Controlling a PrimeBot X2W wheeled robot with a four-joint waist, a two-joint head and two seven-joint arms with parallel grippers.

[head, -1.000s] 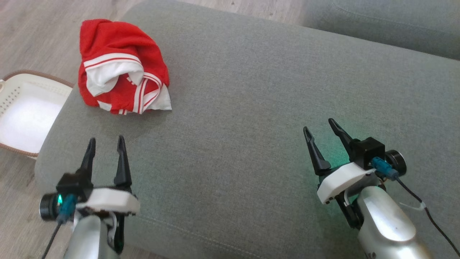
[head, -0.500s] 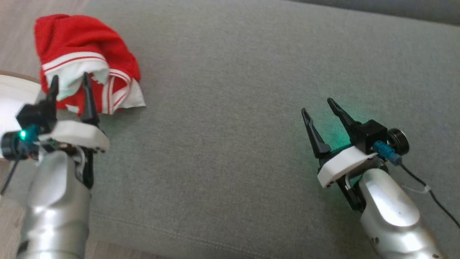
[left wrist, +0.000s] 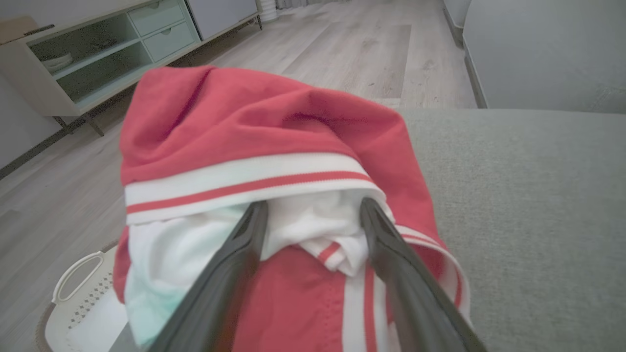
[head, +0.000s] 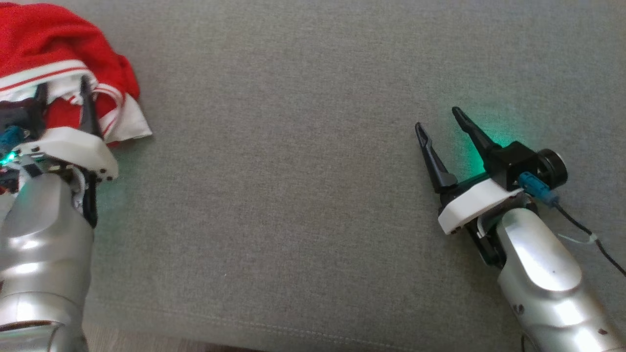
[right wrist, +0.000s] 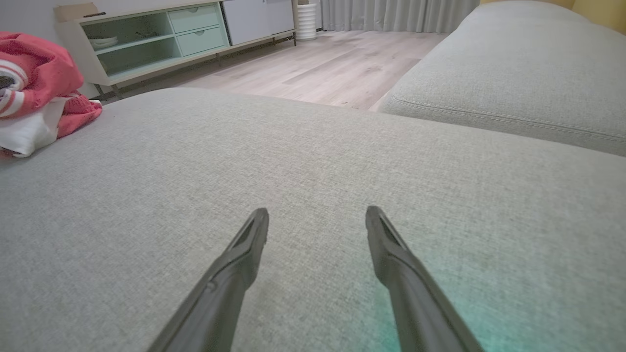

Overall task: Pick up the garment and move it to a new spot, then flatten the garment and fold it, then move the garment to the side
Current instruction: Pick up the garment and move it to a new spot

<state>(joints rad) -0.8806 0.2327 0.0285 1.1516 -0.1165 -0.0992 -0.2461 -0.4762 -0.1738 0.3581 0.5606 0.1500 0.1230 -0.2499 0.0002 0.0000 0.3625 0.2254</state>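
Reaching into a crumpled heap, the left claw (left wrist: 313, 205) stands wide open, its two dark fingers (left wrist: 230, 274) set either side of a bunched white fold of the garment (left wrist: 254, 122). The tips sit just under the garment's red-and-white striped band, and nothing is pinched between them. The garment, red with white panels, lies piled at the far left corner of a grey sofa cushion (head: 293, 171), one white flap spread flat on the fabric. Seen from the left wrist, a white perforated basket (left wrist: 73, 293) sits on the wooden floor (left wrist: 342, 54) below that corner, and a pale sideboard (left wrist: 98, 54) with open shelves and drawers stands against the wall beyond.

Well apart on the cushion's right side, the right claw (head: 437, 118) also gapes wide and holds nothing, poised low over bare cloth where a green glow (head: 481, 132) falls beside it. A black cable (head: 582, 230) trails from its silver wrist. From the right wrist, a second grey cushion (right wrist: 489, 58) lies across a narrow strip of floor.
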